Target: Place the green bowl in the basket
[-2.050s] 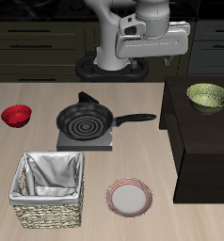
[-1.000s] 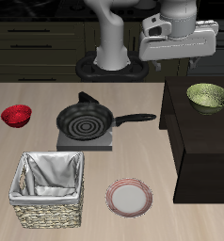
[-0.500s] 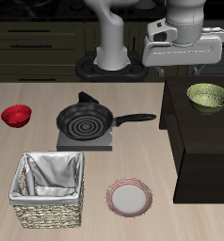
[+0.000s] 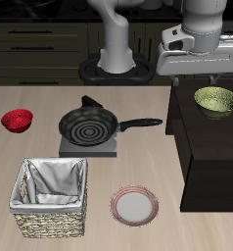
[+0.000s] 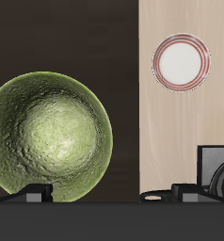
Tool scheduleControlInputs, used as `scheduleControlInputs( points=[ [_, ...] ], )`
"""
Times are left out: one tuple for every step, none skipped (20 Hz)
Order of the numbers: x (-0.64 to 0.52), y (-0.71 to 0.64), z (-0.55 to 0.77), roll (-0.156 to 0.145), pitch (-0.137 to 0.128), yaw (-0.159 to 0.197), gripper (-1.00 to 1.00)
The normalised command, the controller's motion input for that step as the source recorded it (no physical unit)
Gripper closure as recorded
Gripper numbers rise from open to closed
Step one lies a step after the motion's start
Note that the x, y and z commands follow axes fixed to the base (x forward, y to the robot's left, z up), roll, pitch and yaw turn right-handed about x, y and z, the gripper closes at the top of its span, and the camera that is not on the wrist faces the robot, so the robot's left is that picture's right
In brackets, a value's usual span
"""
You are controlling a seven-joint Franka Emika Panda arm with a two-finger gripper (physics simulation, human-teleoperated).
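The green bowl [image 4: 216,101] is olive with a speckled, paler inside. It stands upright on a dark raised block [image 4: 211,157] at the table's side. It fills much of the wrist view [image 5: 50,136]. My gripper [image 4: 200,76] hangs above the bowl and slightly behind it, open and empty. Its two fingertips [image 5: 34,192] stand wide apart in the wrist view, where the gripper [image 5: 109,194] is clear of the bowl. The woven basket [image 4: 52,196] with its pale cloth lining stands near the table's front edge, far from the bowl. It is out of the wrist view.
A black frying pan [image 4: 89,125] sits on a grey slab mid-table, with its handle pointing toward the dark block. A small red bowl [image 4: 18,120] stands at the far side. A pink-rimmed plate [image 4: 134,205] lies beside the basket and shows in the wrist view [image 5: 181,62].
My gripper has moved sideways from above the pan's handle area to above the dark block and the green bowl, and a little lower. Nothing on the table has moved.
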Motion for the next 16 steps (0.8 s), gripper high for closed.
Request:
scheduleControlInputs(
  points=[
    [0.06,-0.05,-0.07,0.0,-0.006,0.034,-1.0],
    [0.08,0.06,-0.13,-0.033,-0.013,0.023,-1.0],
    [0.15,-0.06,-0.16,-0.007,0.033,0.033,-1.0],
    [0.12,0.03,-0.13,-0.019,0.018,-0.001,-1.0],
    [0.39,0.02,-0.4,-0.079,0.039,0.074,-1.0],
    [0.16,0.03,-0.23,-0.053,0.036,-0.004,-1.0],
    [0.11,0.01,-0.2,0.008,0.019,0.045,-1.0],
    [0.08,-0.07,-0.19,-0.025,0.021,0.0,-1.0],
    [0.04,0.04,-0.21,0.006,0.019,0.032,-1.0],
    [0.05,0.02,-0.25,-0.023,0.015,0.034,-1.0],
    [0.14,0.22,-0.59,0.01,0.07,0.078,-1.0],
    [0.05,0.01,-0.27,-0.016,0.034,0.024,-1.0],
    [0.06,0.1,-0.23,0.014,0.033,0.046,-1.0],
    [0.03,-0.03,-0.29,-0.001,0.061,0.003,-1.0],
    [0.03,0.0,-0.14,-0.007,0.0,0.023,-1.0],
    [0.01,-0.02,-0.15,0.01,0.022,0.023,-1.0]
  ],
)
